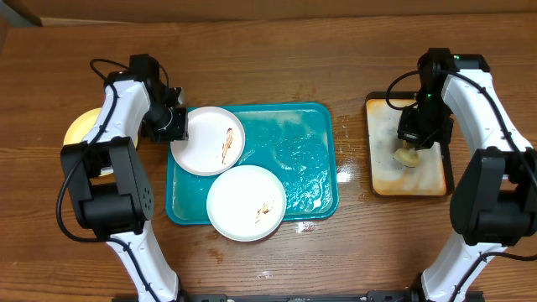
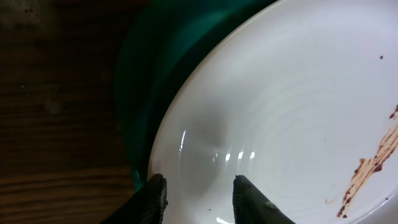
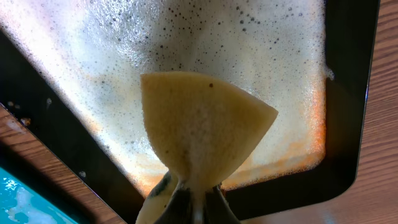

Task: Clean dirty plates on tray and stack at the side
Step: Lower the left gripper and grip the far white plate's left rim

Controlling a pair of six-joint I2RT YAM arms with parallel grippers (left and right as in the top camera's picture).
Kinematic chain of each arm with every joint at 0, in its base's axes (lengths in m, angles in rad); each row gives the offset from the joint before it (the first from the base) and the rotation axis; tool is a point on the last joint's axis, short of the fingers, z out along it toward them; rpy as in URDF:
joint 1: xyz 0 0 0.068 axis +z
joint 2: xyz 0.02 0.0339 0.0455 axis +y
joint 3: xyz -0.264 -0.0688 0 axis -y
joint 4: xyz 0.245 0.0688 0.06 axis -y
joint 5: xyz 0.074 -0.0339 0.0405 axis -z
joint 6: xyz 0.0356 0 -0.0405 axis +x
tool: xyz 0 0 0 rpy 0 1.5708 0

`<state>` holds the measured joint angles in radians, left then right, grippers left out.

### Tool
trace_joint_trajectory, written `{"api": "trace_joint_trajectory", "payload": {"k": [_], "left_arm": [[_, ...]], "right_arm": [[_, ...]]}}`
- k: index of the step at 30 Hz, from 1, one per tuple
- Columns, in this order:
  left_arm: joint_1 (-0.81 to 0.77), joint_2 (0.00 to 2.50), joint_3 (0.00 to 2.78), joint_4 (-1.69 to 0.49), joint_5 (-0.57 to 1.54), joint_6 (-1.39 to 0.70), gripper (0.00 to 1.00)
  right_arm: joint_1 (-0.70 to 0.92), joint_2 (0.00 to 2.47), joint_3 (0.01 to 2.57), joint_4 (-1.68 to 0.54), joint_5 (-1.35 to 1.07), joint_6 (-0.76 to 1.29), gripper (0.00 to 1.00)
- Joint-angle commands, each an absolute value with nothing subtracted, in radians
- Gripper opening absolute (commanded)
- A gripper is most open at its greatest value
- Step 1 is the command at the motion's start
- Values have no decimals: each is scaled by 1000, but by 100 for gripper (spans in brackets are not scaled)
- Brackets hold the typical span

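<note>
Status: about a third in at best, by the look of it.

On the teal tray [image 1: 315,151]: upper white plate [image 1: 201,134] in the far-left corner, lower white plate [image 1: 239,197] at the near edge, rims meeting; touching or overlapping, cannot tell. Brown smears on both, so neither cleaned yet.

Off the tray, on the table [image 1: 268,50] to the left: pale yellow plate [image 1: 80,126], partly hidden under the left arm. No smear on the visible part, so probably done and parked as the base of the stack. Unconfirmed.

Left fingers [image 2: 247,198] parted, right at the left rim of the upper white plate, with nothing clamped between them as far as the wrist view shows.

Right fingers [image 3: 177,208] closed on a yellow sponge [image 3: 199,124], held over the foam [image 3: 249,50] in the narrow rust-stained tray [image 1: 382,180], well apart from the plates.

Left to do: bring the sponge across, scrub both white plates, move each onto the yellow one. Worth steadying a plate during the scrub on that wet tray.
</note>
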<state>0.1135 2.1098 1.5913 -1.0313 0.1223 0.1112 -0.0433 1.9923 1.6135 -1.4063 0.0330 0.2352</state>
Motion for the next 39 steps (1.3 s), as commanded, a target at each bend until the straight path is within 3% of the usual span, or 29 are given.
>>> {"api": "trace_joint_trajectory", "payload": {"k": [1, 22, 39], "left_arm": [[119, 2043, 1636, -1043, 104, 136, 40], [175, 2031, 1639, -1032, 98, 154, 45], [108, 2121, 1638, -1032, 134, 155, 41]], "right_arm": [[-41, 1962, 1607, -1401, 31, 231, 4], [-41, 1962, 1607, -1394, 35, 227, 4], [-41, 1962, 1607, -1398, 35, 227, 4]]}}
